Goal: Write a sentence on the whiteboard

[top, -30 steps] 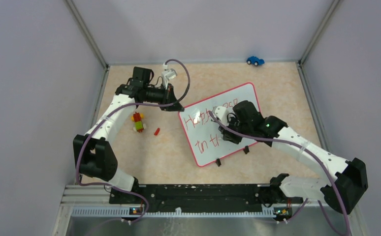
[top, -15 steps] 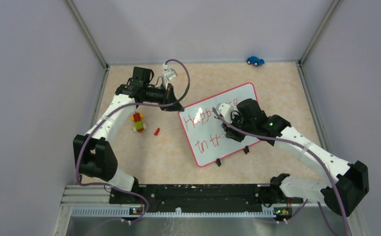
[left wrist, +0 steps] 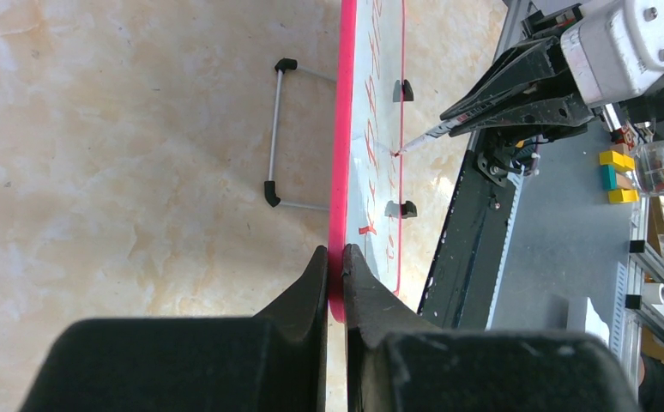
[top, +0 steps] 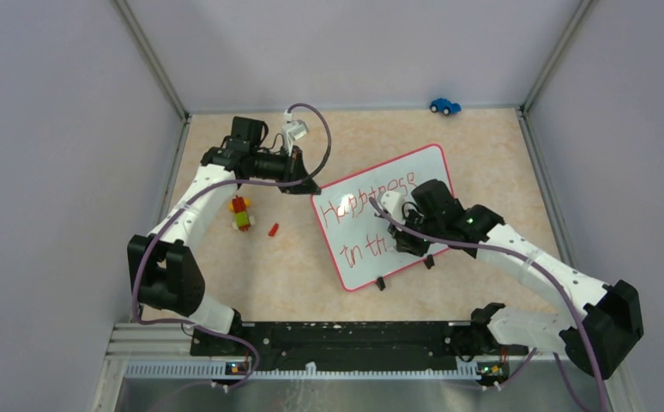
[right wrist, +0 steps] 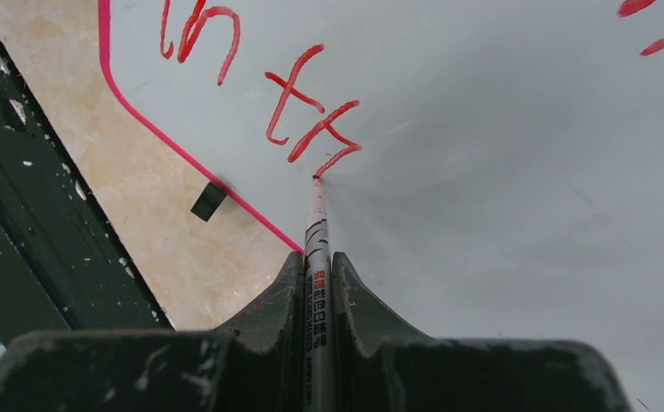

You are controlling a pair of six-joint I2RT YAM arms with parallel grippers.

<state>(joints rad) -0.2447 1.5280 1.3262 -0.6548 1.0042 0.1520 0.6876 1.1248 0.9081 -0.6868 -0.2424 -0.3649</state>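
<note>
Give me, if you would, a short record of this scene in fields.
left gripper: shut on the pink frame of the whiteboard
right gripper: shut on a red marker, tip touching the board
sentence: "Happiness" on top; second line begun, unfinished
whiteboard position: askew on the table
other items: blue toy car at the far edge; toy blocks left of the board

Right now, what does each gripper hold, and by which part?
Left gripper pinches the whiteboard by its red frame; right gripper clamps the marker by its barrel, tip touching the board.
</note>
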